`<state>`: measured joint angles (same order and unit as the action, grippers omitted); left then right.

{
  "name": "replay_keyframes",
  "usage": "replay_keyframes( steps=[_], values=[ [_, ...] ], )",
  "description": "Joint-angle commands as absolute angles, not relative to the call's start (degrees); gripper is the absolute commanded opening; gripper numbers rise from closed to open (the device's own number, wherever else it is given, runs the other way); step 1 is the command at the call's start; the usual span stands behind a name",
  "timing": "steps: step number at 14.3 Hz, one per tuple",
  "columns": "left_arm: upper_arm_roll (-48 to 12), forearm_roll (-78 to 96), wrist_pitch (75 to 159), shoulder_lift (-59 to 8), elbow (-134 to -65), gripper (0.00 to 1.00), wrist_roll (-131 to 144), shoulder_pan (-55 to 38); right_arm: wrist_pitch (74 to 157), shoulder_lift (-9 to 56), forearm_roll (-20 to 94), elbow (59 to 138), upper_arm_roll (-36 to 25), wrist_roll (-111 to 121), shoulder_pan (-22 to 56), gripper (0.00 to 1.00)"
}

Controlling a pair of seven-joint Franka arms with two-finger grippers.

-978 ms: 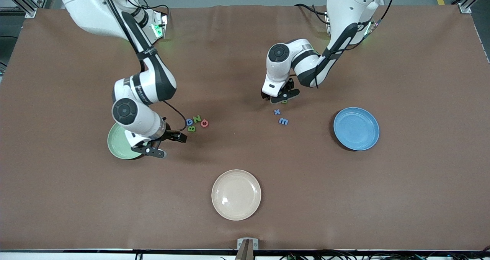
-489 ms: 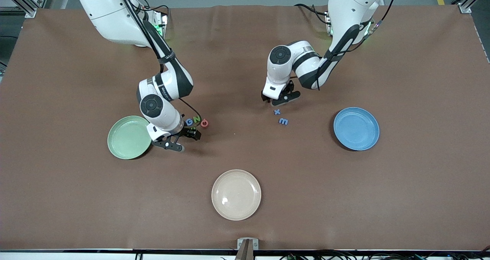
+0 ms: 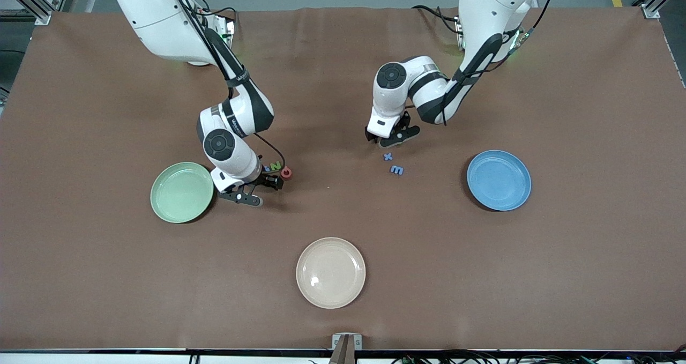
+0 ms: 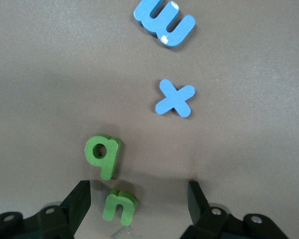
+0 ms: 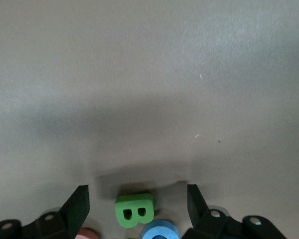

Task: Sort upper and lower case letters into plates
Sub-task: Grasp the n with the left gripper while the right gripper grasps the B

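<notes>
Both grippers hang low over the table. My left gripper [image 4: 139, 199] is open, its fingers on either side of a green "n" [image 4: 120, 205] without touching it. A green "q" [image 4: 103, 155], a blue "x" [image 4: 175, 98] and a blue "m" [image 4: 164, 22] lie close by. My right gripper [image 5: 137, 204] is open too, straddling a green "B" [image 5: 134, 209] with gaps on both sides. A blue letter [image 5: 160, 231] and a red one [image 5: 87, 234] lie beside the "B". The mint green plate [image 3: 181, 192] and the blue plate [image 3: 498, 180] hold nothing.
A cream-beige plate [image 3: 330, 272] lies nearer the front camera, midway along the table. A green "N" [image 3: 275, 166] and the red letter [image 3: 286, 173] show beside the right gripper [image 3: 259, 190]. The blue "x" [image 3: 388, 156] and "m" [image 3: 397, 170] lie just below the left gripper [image 3: 392, 136].
The right arm has swung from over the mint green plate to the group of capital letters, uncovering the plate. The left gripper has stayed over the small green letters.
</notes>
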<state>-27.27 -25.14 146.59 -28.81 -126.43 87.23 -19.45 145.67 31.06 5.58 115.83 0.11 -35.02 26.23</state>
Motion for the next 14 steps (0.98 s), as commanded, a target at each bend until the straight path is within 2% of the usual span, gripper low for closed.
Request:
replay_keyframes(
  steps=[1,3,5,7,9,10,12,14],
  values=[
    [-28.21,-26.19,146.43,-27.6,-127.79,0.87,88.95,-19.16,148.01,29.88,5.71,118.92,-0.35,-35.68,27.42,0.82],
    [-28.21,-26.19,146.43,-27.6,-128.14,0.85,88.95,-19.07,147.75,29.88,5.71,118.92,-0.35,-35.94,27.6,0.77],
    [-28.21,-26.19,146.43,-27.6,-128.14,0.75,88.86,-19.07,147.39,29.79,5.71,119.0,-0.35,-36.38,28.03,0.7],
    [-28.21,-26.19,146.43,-27.6,-128.14,0.6,88.86,-19.07,147.22,29.71,5.71,118.92,-0.35,-36.47,27.95,0.54],
    [-28.21,-26.19,146.43,-27.6,-128.14,0.46,88.59,-19.07,146.6,29.53,5.71,118.83,-0.35,-36.39,27.51,0.32],
    [-28.21,-26.19,146.43,-27.6,-128.14,0.41,88.68,-19.07,146.25,29.27,5.71,118.83,-0.35,-36.39,27.25,0.2],
    [-28.21,-26.19,146.43,-27.6,-128.14,0.34,88.59,-19.07,145.46,28.92,5.71,118.57,-0.53,-36.21,26.72,0.04],
    [-28.21,-26.19,146.43,-27.6,-128.23,0.25,88.94,-19.16,143.28,26.82,5.45,118.04,-0.61,-34.46,24.19,0.01]
  ],
)
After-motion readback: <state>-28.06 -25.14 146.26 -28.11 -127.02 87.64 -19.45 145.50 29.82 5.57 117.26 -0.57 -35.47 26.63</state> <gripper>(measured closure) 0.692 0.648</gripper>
